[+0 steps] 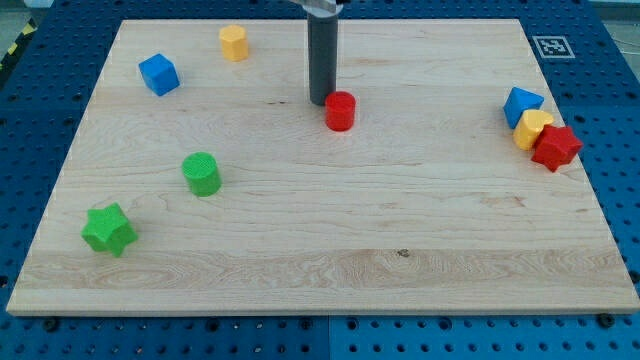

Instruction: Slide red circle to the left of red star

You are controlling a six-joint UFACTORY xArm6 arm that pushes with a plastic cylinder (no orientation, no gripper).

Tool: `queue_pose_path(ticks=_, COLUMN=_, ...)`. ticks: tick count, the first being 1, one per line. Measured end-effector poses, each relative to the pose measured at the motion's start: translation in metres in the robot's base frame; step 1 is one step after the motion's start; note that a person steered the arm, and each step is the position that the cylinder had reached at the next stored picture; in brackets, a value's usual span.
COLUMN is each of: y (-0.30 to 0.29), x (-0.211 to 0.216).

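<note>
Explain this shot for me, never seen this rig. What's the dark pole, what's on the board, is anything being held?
One picture, from one camera looking down at an angle over a wooden board on a blue perforated bench. The dark pole is the end of a robot arm: a plain rod with no gripper, so nothing is held. It only pushes blocks by sliding my tip along the board.

My tip stands just to the upper left of the red circle, at or very near touching it.

At the view's right sits a tight cluster: red star, yellow block, blue block. At the view's left: blue cube, yellow hexagonal prism, green cylinder, green star.
</note>
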State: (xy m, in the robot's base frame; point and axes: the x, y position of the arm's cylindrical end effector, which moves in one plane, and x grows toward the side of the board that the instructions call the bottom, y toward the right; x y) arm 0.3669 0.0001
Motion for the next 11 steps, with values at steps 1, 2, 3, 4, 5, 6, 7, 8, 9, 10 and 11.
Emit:
queue_pose_path(ticks=1, y=-0.007, x=0.017)
queue_pose_path(ticks=2, y=0.018, x=0.03)
queue_pose_path(ticks=3, y=0.041, x=0.033)
queue_pose_path(ticks=4, y=0.064, x=0.041)
queue_pose_path(ticks=5, y=0.064, x=0.066)
queue_pose_path(ticks=6, y=0.064, x=0.07)
queue_pose_path(ticks=7, y=0.064, x=0.07)
queue_pose_path(ticks=8, y=0.074, x=0.073)
queue_pose_path(ticks=9, y=0.049, x=0.077)
queue_pose_path(ticks=10, y=0.059, x=0.077)
queue_pose_path(ticks=11, y=0.076, x=0.058)
